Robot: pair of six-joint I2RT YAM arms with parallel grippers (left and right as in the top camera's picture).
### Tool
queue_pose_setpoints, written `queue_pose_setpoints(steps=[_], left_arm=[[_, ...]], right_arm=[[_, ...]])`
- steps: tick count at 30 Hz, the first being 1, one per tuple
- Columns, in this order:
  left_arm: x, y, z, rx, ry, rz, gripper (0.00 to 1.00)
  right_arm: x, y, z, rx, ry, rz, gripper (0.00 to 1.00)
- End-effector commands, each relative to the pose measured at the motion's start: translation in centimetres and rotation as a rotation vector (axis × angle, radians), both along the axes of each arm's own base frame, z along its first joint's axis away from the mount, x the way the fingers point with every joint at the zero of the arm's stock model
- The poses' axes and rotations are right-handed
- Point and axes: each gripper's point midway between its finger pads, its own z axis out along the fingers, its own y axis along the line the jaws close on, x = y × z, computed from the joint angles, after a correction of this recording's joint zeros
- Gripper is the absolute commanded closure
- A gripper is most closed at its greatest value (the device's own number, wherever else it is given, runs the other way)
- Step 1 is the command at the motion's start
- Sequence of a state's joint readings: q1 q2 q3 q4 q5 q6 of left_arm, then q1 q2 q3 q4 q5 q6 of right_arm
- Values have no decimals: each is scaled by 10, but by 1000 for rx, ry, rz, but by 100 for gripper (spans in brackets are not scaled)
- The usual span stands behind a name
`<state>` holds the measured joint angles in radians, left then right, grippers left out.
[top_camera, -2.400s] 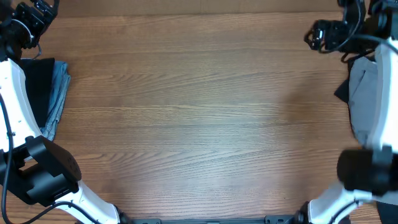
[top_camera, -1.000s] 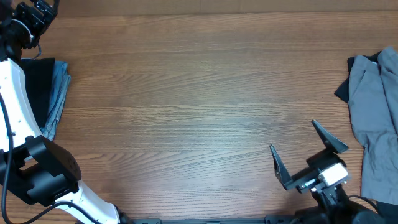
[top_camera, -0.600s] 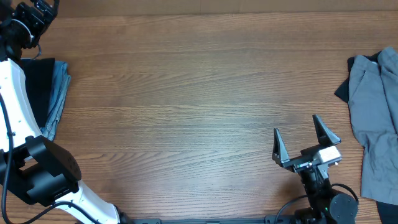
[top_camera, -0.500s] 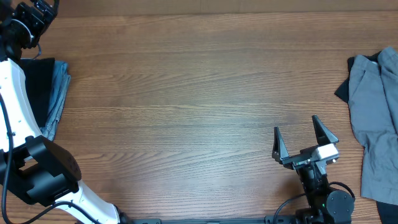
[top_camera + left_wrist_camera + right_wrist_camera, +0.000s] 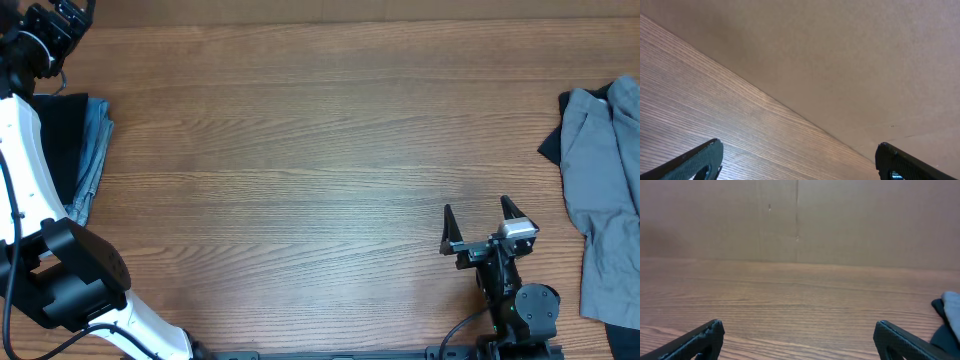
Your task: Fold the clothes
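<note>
The clothes lie in two heaps at the table's sides. At the left edge a black piece lies on light-blue denim. At the right edge sprawls a crumpled grey garment with a dark piece under it; both show at the right edge of the right wrist view, the grey garment above the dark piece. My right gripper stands open over bare wood near the front edge, left of the grey garment, and nothing lies between its fingers. My left gripper is at the far left corner beyond the black piece, open and empty.
The wooden table runs between the two heaps. A plain brown wall closes the far side. My left arm's white link overlaps the left heap, with its black joint at the front left.
My right arm has swung from the far right corner down to the front edge, and in the last second its open gripper drew back toward the base. The left arm and the clothes stayed put.
</note>
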<state>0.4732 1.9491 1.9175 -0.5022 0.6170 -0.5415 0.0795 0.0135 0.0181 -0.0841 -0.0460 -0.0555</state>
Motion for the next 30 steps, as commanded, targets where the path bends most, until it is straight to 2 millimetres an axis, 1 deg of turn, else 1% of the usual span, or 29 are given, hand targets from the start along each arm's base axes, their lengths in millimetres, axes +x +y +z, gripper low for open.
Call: queue_pose_setpoints(steps=[1,18,19,20,21,22,23,24,25,26,27,28,29,30], left_arm=[[1,3,-6,-4,10,2,0],[1,3,-6,-2,8,2,0],[2,4,-14,-7,27,8,0],[-1,4,-22,-6,67,32,0],[-7,5,-22,-1,94,55,0],[-28,3,-19,26,173,123,0],[-49,-3,-10,55,224,166,0],[-69,-13,3,88,259,195,0],[-92,-32,24,127,268,207,0],[-113,-57,53,161,228,187,0],[-123,-71,69,171,191,168,0],[-144,-97,105,193,94,130,0],[-159,-116,127,204,33,99,0],[-173,-130,143,212,-17,73,0]], right_arm=[[0,-3,-2,4,-1,-15,0],[0,-3,-2,4,-1,-15,0],[0,-3,-2,4,-1,-16,0],[0,-3,-2,4,-1,-15,0],[0,-3,-2,4,-1,-15,0],[0,-3,-2,4,-1,-15,0],[0,-3,-2,4,-1,-15,0],[0,-3,-2,4,-1,-15,0],[0,-3,-2,4,-1,-15,0],[0,-3,-2,4,-1,-15,0],[0,-3,-2,4,-1,-15,0],[0,-3,-2,4,-1,-15,0],[0,-3,-2,4,-1,-15,0],[0,-3,-2,4,-1,-16,0]])
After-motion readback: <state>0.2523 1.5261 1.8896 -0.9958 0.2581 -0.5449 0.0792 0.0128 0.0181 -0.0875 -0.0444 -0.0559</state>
